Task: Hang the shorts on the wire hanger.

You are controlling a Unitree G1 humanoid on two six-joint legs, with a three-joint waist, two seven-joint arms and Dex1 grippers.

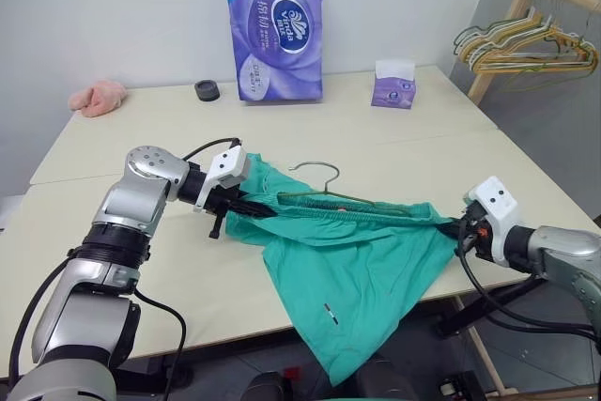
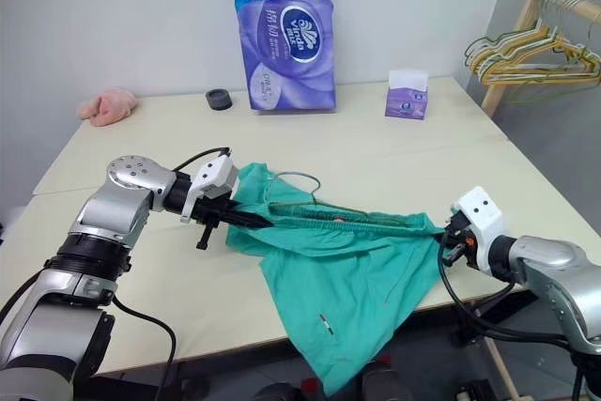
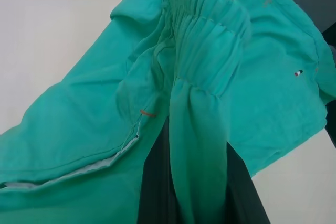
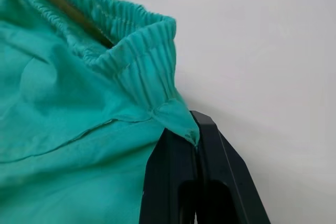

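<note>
The teal-green shorts (image 1: 362,265) are stretched by their gathered waistband between my two grippers above the table, and the legs hang down past its front edge. My left gripper (image 1: 250,207) is shut on the waistband's left end, where cloth runs between its black fingers (image 3: 157,192). At the right end, my right gripper (image 1: 454,229) is shut on the waistband's corner (image 4: 186,127). The wire hanger (image 1: 322,176) is inside the waistband of the shorts. Its hook sticks out above the waistband, and its lower part is hidden in the cloth.
A tall purple tissue pack (image 1: 275,25), a small purple tissue box (image 1: 393,84) and a black round object (image 1: 207,90) stand at the back of the cream table (image 1: 141,260). A pink cloth (image 1: 98,97) lies back left. A wooden rack with coloured hangers (image 1: 531,44) stands far right.
</note>
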